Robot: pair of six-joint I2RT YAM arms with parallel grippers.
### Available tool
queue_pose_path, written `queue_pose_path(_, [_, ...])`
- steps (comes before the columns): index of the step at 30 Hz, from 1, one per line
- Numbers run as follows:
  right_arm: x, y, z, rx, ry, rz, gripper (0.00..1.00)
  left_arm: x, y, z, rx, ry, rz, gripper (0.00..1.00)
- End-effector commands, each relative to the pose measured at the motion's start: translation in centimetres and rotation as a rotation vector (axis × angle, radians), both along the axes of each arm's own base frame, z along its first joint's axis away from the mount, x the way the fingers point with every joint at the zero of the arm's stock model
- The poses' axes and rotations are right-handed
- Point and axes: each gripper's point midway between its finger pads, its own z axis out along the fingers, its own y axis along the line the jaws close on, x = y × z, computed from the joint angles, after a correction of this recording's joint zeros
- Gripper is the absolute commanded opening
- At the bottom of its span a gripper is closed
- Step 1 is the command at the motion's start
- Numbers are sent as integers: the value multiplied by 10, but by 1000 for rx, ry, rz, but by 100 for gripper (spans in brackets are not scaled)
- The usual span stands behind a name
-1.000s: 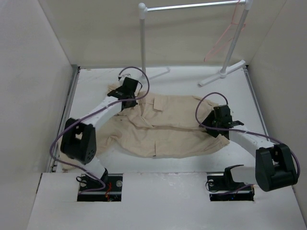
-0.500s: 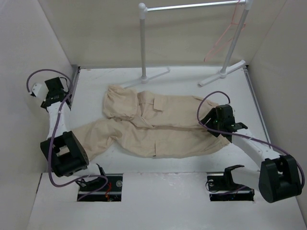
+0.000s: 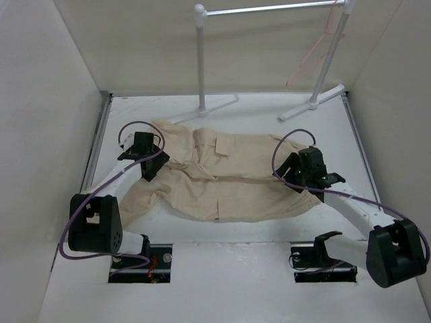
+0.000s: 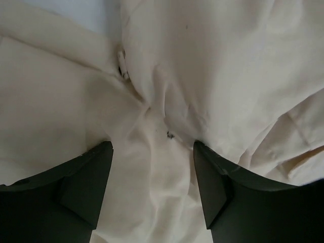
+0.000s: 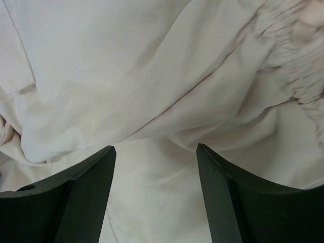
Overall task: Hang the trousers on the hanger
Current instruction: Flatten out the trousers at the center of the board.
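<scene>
The left claw (image 4: 152, 152) stands apart over bunched folds, the right claw (image 5: 156, 152) apart over the gathered end of the trousers (image 3: 229, 192), which lie flat on the desk (image 3: 269, 111). Probably best to pinch deep and evenly at both ends before lifting toward the pink hanger (image 3: 304, 64) on the far rack (image 3: 200, 60).

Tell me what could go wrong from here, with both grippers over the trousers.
1. The left gripper and the right gripper stand open over creased, folded cloth of the trousers. A pinch may catch only the top layer, and the rest may slip away on the lift.
2. The hanger hangs on the rack at the far right, apart from the trousers. The long legs could drag or snag on the way there.
</scene>
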Motion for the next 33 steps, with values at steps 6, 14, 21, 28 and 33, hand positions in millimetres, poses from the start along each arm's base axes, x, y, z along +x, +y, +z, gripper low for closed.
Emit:
queue_pose_path(6, [-3,28,15,29,-67,102,70,48,7,13,-83,-161,109,65])
queue_pose_path(14, [-14,40,6,44,-45,129,68,72,7,0,-114,-182,137,33])
queue_pose_path(21, [-22,36,-2,28,-25,125,68,96,19,80,-158,-363,146,7])
queue_pose_path(28, [-24,20,-9,4,4,78,70,117,113,139,-145,-411,347,6])
queue_pose_path(33, [-20,19,0,8,-23,77,70,132,127,162,-198,-447,364,6])
